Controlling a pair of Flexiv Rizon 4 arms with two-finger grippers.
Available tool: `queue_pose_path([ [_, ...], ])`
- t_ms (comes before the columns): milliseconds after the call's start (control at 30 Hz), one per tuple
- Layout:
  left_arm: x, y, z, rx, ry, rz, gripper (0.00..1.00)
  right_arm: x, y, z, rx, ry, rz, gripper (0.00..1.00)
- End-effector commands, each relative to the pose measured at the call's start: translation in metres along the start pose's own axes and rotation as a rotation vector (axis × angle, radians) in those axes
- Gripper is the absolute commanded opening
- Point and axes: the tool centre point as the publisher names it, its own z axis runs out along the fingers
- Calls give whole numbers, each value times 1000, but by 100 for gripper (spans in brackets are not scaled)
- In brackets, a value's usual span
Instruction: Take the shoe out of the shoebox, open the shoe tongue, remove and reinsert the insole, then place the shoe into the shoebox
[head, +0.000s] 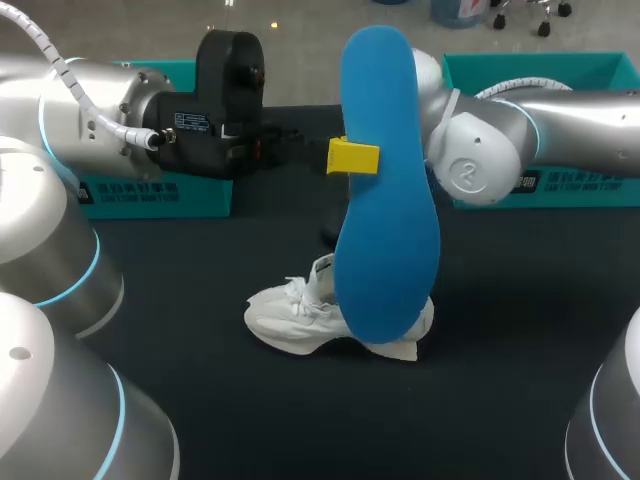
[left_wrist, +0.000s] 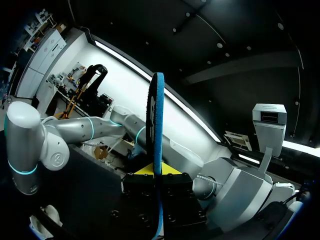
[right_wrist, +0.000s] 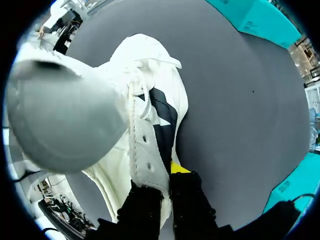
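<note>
Insole (head: 385, 200) pinched in left claw (left_wrist: 157, 172); only right wrist shows right claw (right_wrist: 167, 175) clamping shoe (right_wrist: 150, 100).

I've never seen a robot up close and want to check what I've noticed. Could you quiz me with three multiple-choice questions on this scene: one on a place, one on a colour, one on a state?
1. Where is the white shoe?
A. Inside a teal box
B. On the dark table
C. Lifted in the air

2. What colour is the insole?
A. Blue
B. Red
C. White

3. What state is the left end effector in?
A. Open and empty
B. Shut on the insole
C. Shut on the shoe

Answers:
1 B, the shoe rests on the table.
2 A, its broad face shows plain blue.
3 B, the left wrist view shows the insole edge-on between its fingers.
</note>
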Motion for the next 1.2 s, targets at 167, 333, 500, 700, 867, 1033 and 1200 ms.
queue_pose_path([
  [167,-1,0,1,0,3,1,0,10,-8,-16,-173,48,352,0],
  [333,-1,0,1,0,3,1,0,9,-2,-16,-165,39,450,0],
  [500,-1,0,1,0,3,1,0,0,3,-19,-154,27,370,0],
  [700,-1,0,1,0,3,1,0,0,3,-19,-154,27,370,0],
  [867,-1,0,1,0,3,1,0,0,3,-19,-154,27,370,0],
  [1033,-1,0,1,0,3,1,0,-3,2,-18,-170,41,408,0],
  [1200,-1,0,1,0,3,1,0,-5,0,-20,-184,64,523,0],
])
